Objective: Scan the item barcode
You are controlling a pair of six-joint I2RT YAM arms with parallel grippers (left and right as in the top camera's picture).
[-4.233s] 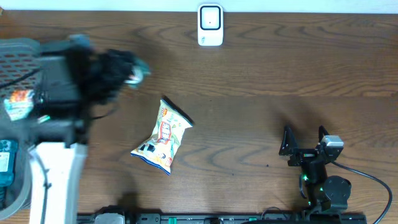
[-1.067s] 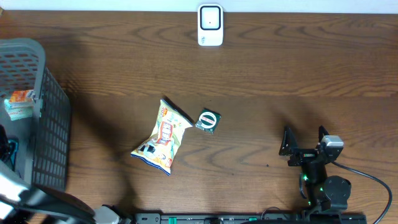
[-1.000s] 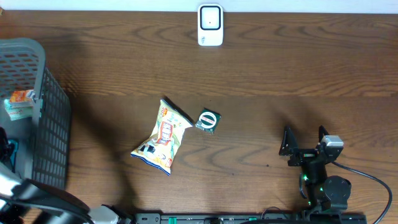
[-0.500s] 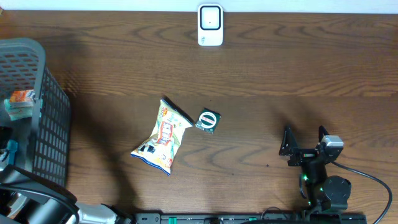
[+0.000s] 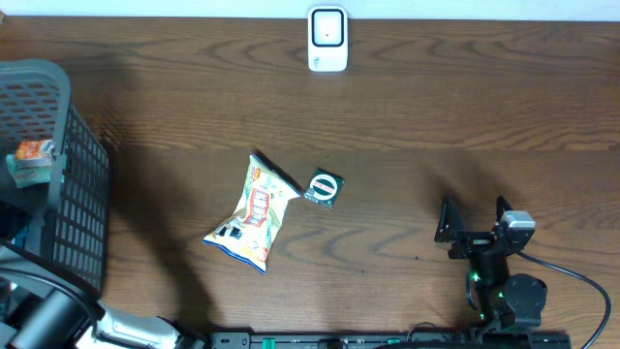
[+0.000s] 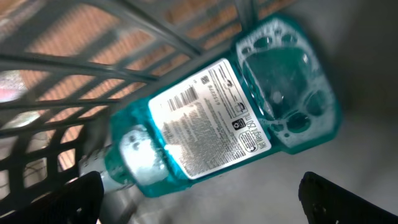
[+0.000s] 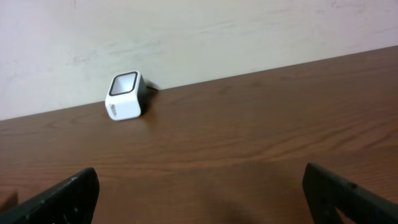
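hovering the left gripper (image 6: 199, 199), jaws spread wide, over the teal bottle (image 6: 211, 118) lying barcode-up inside the grey basket (image 5: 82, 208), seemingly lining up a grab for the scanner (image 5: 327, 39), while resting the right gripper (image 5: 474, 215), likewise spread, facing it.

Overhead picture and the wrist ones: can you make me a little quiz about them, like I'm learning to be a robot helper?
1. True or false: the snack bag lies inside the basket.
2. What does the left hand have in front of it in its wrist view? A) a teal bottle B) a banana C) a toy car
3. Is the right hand holding anything?

Key:
1. False: it lies on the table, outside the basket.
2. A.
3. No: it is open and empty.
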